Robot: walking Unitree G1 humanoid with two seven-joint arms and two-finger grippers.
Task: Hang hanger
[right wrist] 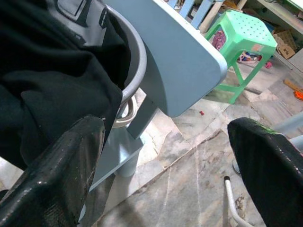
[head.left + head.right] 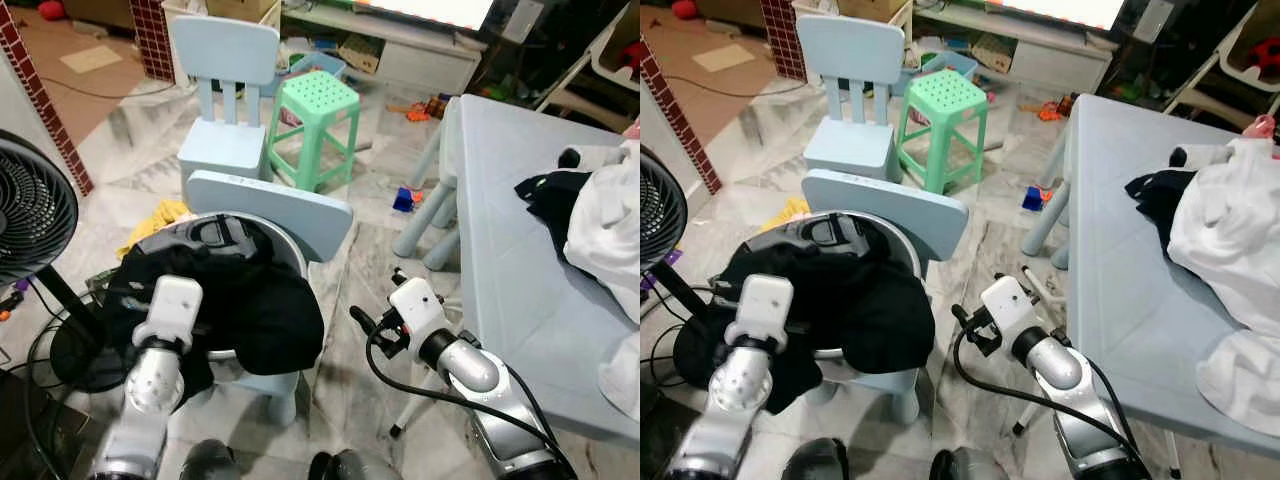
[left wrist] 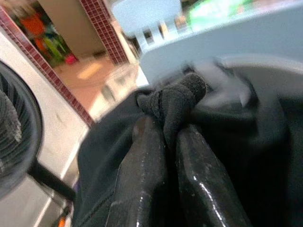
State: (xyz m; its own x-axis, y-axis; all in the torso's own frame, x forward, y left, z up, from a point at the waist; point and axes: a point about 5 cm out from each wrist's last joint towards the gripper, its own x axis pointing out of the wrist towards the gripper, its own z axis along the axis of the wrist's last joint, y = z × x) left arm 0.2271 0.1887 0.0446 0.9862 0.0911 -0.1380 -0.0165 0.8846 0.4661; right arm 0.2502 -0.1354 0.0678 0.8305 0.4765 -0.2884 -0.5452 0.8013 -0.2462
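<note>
pinching a fold of the black garment [image 3: 175, 101], the left gripper [image 3: 163, 156] sat over the near-left basin [image 2: 300, 262] on the blue chair [image 2: 285, 205]; the right gripper [image 1: 165, 156], fingers spread, hovered just right of it. no hanger could be made out.

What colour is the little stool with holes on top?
Mint green plastic stool, clearest in the left eye view.

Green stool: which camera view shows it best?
The left eye view: the green stool stands whole on the floor beside the blue chair. The right eye view shows it equally whole. The right wrist view catches it at the top right, beyond the tip of the right-hand finger. The left wrist view blurs it.
</note>
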